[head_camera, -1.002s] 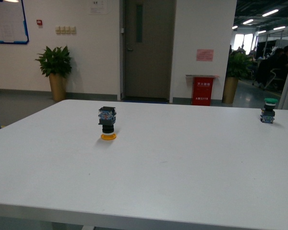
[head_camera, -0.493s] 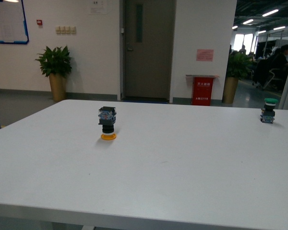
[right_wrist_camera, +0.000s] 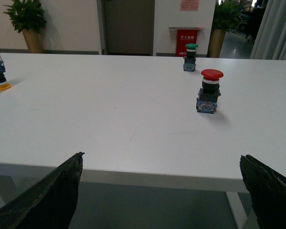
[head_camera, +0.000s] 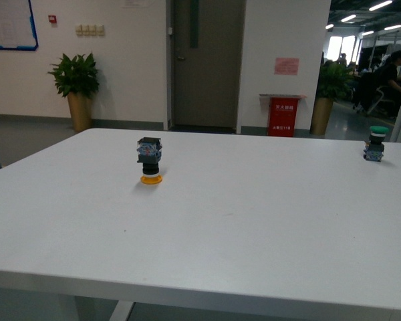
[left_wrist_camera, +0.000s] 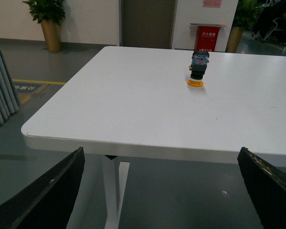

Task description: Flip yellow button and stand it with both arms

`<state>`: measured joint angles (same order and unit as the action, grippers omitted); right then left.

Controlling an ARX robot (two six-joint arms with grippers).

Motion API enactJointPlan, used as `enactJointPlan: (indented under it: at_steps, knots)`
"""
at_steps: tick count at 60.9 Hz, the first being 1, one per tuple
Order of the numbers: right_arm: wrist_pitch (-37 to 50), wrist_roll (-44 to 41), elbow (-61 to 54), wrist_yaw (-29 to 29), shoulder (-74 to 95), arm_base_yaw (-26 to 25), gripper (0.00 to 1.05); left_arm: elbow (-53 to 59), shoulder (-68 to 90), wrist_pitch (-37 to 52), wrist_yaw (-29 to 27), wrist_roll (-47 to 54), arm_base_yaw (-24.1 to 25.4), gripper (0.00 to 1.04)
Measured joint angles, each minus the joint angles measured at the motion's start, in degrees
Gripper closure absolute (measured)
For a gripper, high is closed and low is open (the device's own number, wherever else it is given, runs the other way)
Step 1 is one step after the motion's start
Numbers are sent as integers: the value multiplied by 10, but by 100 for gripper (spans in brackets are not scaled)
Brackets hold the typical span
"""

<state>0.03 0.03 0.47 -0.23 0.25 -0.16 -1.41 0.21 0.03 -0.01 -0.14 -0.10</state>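
The white table (head_camera: 220,227) is broad, smooth and matte, with a rounded corner visible in the left wrist view. The left gripper (left_wrist_camera: 161,150) sits off the table's near edge, its dark fingers spread wide, holding and touching nothing. The right gripper (right_wrist_camera: 161,156) is the same: spread wide and empty. The yellow button (head_camera: 150,160) stands cap-down on the table's left half, its flat round yellow cap on the surface, black collar above it and blocky blue-grey body on top. A red button (right_wrist_camera: 209,90) with a domed cap stands cap-up on the right side. A green button (head_camera: 375,144) stands cap-up near the far right edge.
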Motion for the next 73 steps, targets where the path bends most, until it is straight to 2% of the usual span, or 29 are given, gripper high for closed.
enactJointPlan:
  at_steps: [15,20,24,28,36,43,50,55,61,73]
  knots:
    - [0,0,0,0,0,0,7,-2,3,-3,3,0,1,6]
    - [0,0,0,1,0,0,7,-63,82,-151,20,-3,9,6]
    - [0,0,0,0,0,0,7,-106,154,-198,11,4,15,6]
    - [0,0,0,2,0,0,7,-130,201,-172,16,9,26,6]
    - [0,0,0,2,0,0,7,-202,324,-38,-2,21,30,6]
    - [0,0,0,2,0,0,7,-274,461,71,-30,42,6,6]
    - [0,0,0,2,0,0,7,-380,634,137,-55,56,-22,6]
    - [0,0,0,2,0,0,7,-458,736,129,-58,54,-39,6]
    - [0,0,0,2,0,0,7,-564,860,111,-87,57,-68,6]
    - [0,0,0,2,0,0,7,-737,1010,46,-103,42,-109,6]
